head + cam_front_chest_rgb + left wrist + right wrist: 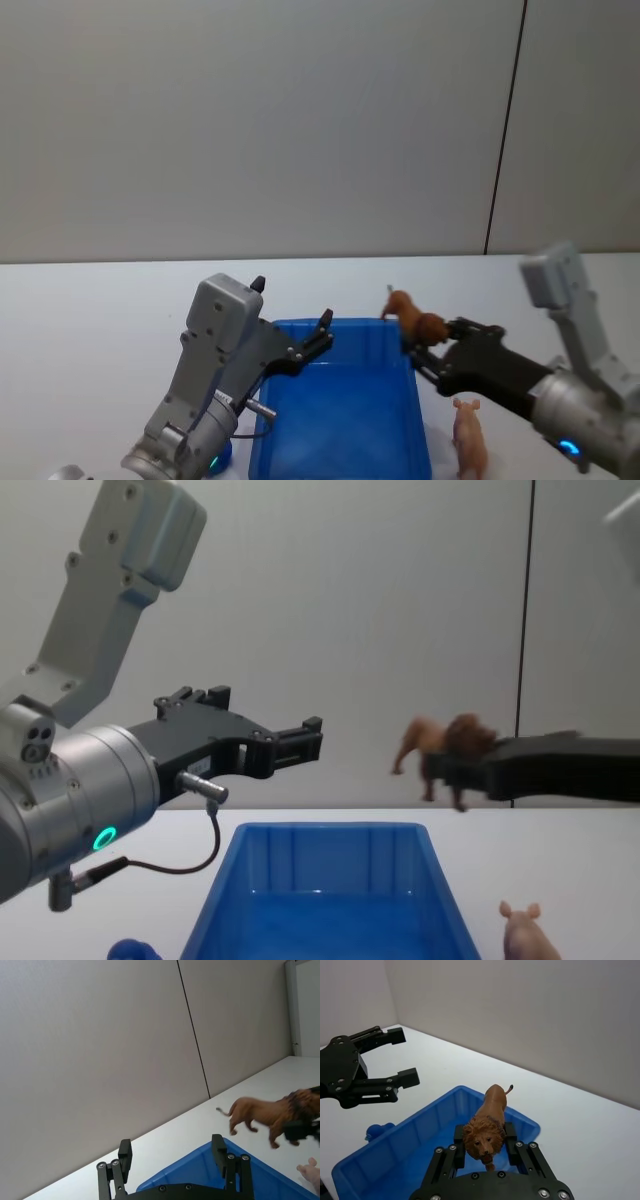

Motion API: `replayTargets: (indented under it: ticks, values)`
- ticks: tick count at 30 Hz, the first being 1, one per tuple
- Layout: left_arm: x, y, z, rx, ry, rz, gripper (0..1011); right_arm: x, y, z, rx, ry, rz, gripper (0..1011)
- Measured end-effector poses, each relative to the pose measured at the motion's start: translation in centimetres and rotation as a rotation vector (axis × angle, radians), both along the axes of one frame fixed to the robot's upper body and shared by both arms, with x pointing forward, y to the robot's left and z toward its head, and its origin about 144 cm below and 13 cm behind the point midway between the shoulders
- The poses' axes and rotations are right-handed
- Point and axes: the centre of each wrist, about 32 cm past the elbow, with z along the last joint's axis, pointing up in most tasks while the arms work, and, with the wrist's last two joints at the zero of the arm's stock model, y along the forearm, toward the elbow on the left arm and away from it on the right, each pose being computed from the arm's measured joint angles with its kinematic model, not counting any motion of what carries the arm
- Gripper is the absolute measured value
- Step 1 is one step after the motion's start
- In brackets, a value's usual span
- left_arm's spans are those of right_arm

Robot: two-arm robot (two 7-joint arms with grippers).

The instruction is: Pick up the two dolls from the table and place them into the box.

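Observation:
My right gripper [485, 1146] is opening around the reddish-brown doll [488, 1121], a lion-like figure, still in the air over the far right corner of the blue box [340, 326]. The same doll [414, 318] shows from the side in the chest view [446, 742]. The pale pink pig doll [468, 436] stands on the white table [100, 310] just right of the box. My left gripper [292, 304] hovers open above the box's left side, nothing between its fingers [125, 1153].
A small blue object [378, 1130] lies on the table beside the box's left wall. A grey wall with a dark vertical seam [505, 130] rises behind the table. Bare tabletop stretches to the left and far side.

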Motion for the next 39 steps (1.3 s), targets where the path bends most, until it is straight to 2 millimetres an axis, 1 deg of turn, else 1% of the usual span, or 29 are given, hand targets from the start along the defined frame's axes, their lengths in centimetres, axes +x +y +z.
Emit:
replayTargets:
  ticks: [1,3,4,5,8,9,15,16,17,20,28,39]
  values:
    - [0.0,0.0,0.0,0.000,0.000,0.000,1001,0.1,0.1,0.0,-0.001,0.006,0.005,430]
    - [0.0,0.0,0.0,0.000,0.000,0.000,1001,0.8,0.8,-0.1,-0.002,0.025,0.023,475]
    - [0.0,0.0,0.0,0.000,0.000,0.000,1001,1.0,1.0,-0.2,-0.002,0.031,0.029,549]
    - [0.0,0.0,0.0,0.000,0.000,0.000,1001,1.2,1.2,-0.3,-0.002,0.037,0.034,549]
    - [0.0,0.0,0.0,0.000,0.000,0.000,1001,1.8,1.9,-0.6,-0.005,0.057,0.053,635]
    - [0.0,0.0,0.0,0.000,0.000,0.000,1001,2.1,2.2,-0.6,-0.006,0.063,0.061,678]
    - [0.0,0.0,0.0,0.000,0.000,0.000,1001,2.6,2.8,-0.9,-0.015,0.074,0.079,863]
    - [0.0,0.0,0.0,0.000,0.000,0.000,1001,2.7,2.8,-1.0,-0.016,0.075,0.079,878]
    - [0.0,0.0,0.0,0.000,0.000,0.000,1001,2.7,2.8,-1.0,-0.017,0.073,0.079,926]
    - [0.0,0.0,0.0,0.000,0.000,0.000,1001,2.7,2.8,-1.1,-0.020,0.066,0.078,992]
    - [0.0,0.0,0.0,0.000,0.000,0.000,1001,2.1,1.7,-1.5,-0.031,0.044,0.040,1001]
    - [0.0,0.0,0.0,0.000,0.000,0.000,1001,-0.3,-0.3,-2.7,-0.035,0.036,-0.038,1001]
